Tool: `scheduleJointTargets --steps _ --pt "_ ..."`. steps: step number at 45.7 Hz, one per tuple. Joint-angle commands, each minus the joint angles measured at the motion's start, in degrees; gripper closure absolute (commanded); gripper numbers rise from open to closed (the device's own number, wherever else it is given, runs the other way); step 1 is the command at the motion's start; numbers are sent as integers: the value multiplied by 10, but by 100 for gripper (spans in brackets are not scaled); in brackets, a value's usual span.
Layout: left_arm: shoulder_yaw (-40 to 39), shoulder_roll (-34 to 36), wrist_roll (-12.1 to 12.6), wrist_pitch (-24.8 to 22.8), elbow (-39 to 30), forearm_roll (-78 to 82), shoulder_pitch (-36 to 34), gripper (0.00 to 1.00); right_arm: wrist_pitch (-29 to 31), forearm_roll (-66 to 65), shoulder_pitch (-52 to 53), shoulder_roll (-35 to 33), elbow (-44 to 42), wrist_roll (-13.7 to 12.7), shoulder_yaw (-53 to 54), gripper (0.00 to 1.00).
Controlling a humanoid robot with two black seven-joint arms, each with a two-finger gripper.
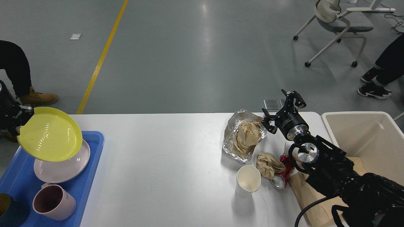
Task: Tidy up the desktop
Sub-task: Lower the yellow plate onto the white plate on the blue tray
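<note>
The white desktop point(176, 164) spans the view. My left gripper point(19, 120) at the far left edge is shut on the rim of a yellow plate point(50, 134), holding it tilted above a pale pink plate point(63, 167) on the blue tray point(91, 157). My right gripper point(281, 108) is open and empty, beside and above a foil wrapper point(232, 138) holding crumpled brown paper point(247, 132). A second crumpled paper point(268, 164), a crushed red can point(282, 176) and a white paper cup point(248, 179) lie near my right arm.
A pink mug point(53, 201) and a dark blue cup point(9, 212) stand on the tray. A cream bin point(366, 138) stands at the right end. A brown paper bag point(306, 195) lies under my right arm. People's legs and an office chair point(337, 22) are on the floor beyond.
</note>
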Motion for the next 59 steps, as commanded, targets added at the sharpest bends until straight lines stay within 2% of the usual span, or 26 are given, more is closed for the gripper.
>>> scheduleJointTargets --steps 1,20,36,59 --pt "-6 5 0 2 17 1 27 100 0 0 0 0 0 0 0 0" --pt "-79 -3 6 2 75 10 118 100 0 0 0 0 0 0 1 0" --pt "-141 -6 6 5 79 10 151 100 0 0 0 0 0 0 1 0" --pt "-163 -7 5 6 94 6 171 99 0 0 0 0 0 0 0 0"
